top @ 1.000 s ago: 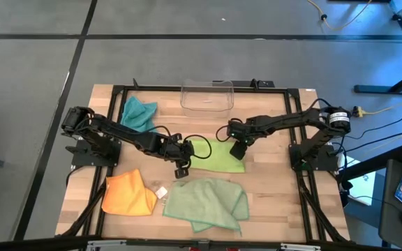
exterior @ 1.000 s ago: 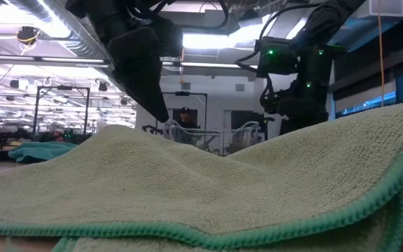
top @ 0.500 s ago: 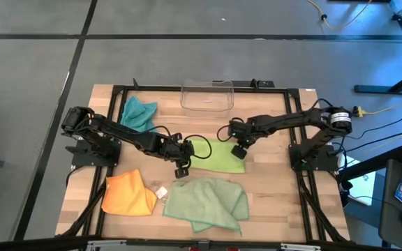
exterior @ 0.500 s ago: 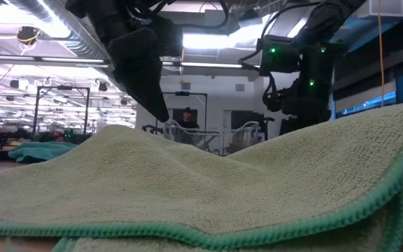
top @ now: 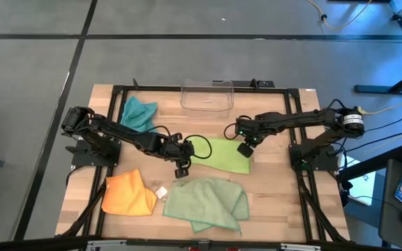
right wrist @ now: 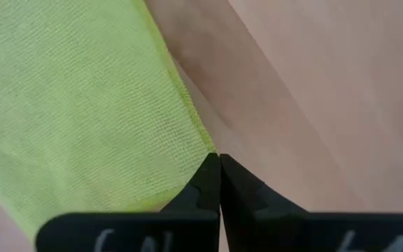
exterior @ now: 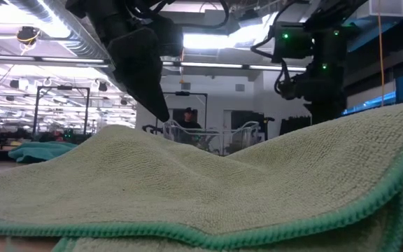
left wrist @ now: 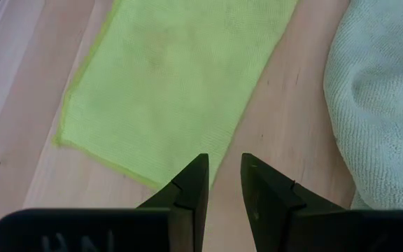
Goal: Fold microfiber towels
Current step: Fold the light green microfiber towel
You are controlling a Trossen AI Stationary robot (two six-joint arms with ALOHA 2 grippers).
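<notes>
The lime green towel (top: 220,155) lies flat near the middle of the wooden table (top: 278,209), between the two grippers. The right gripper (top: 244,148) sits at the towel's 2 o'clock corner; in the right wrist view its fingers (right wrist: 208,183) are pressed together with no gap, the towel's corner (right wrist: 82,105) ending right at their tips (whether any cloth is pinched between them cannot be told). The left gripper (top: 181,169) is at the towel's 8 o'clock edge; in the left wrist view its fingers (left wrist: 196,183) stand a narrow slit apart, holding nothing, with the towel's edge (left wrist: 166,77) just beyond the tips.

The right arm reaches in from its base at the table's 3 o'clock side, stretched long and low toward the centre. The left arm comes from the 9 o'clock side, angled across toward the middle, wrist dipped toward the board.

The pale sage green towel (top: 204,202) lies rumpled at 6 o'clock of the lime one and fills the foreground of the low view (exterior: 201,189). The orange towel (top: 128,194) is at the table's 7 o'clock, the teal towel (top: 138,111) bunched at 10 o'clock, and the clear plastic bin (top: 206,95) at 12 o'clock.

No writing can be read.
</notes>
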